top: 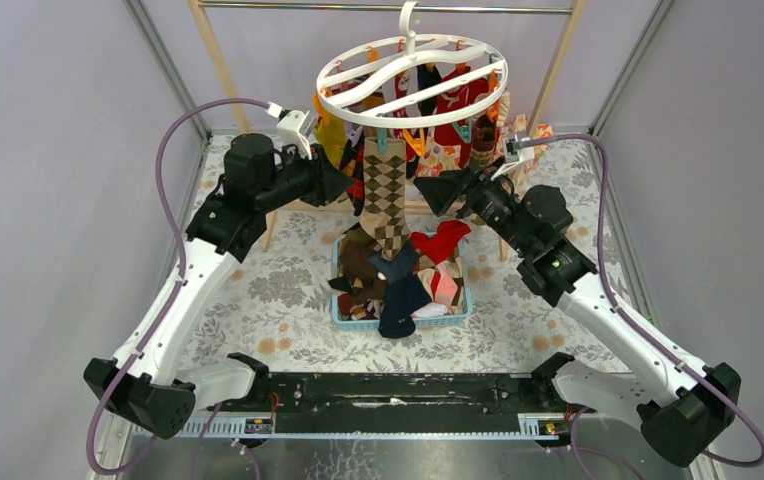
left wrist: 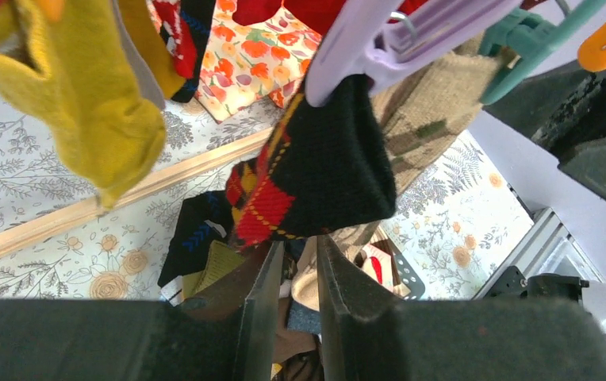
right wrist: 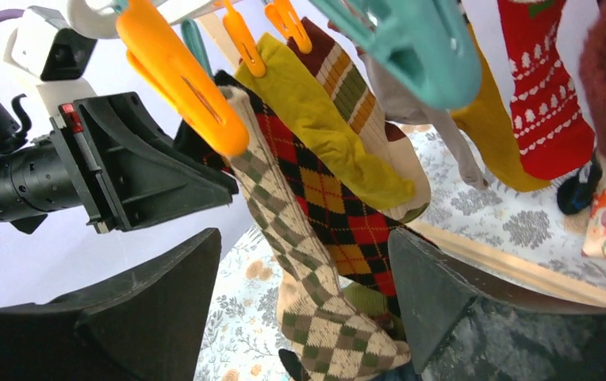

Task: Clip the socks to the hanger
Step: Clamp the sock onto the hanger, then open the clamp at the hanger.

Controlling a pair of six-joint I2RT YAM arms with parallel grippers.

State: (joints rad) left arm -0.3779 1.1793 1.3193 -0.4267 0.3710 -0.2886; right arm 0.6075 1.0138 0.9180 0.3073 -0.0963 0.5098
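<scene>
Socks [top: 398, 280] in loose heap inside pale blue basket [top: 353, 322] beneath hanger [top: 410, 42]

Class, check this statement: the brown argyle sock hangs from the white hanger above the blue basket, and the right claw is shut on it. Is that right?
Not quite. The right claw is open: the right wrist view shows its fingers spread wide with the brown argyle sock hanging free between them. The rest holds: the sock hangs from the white hanger above the blue basket.
</scene>
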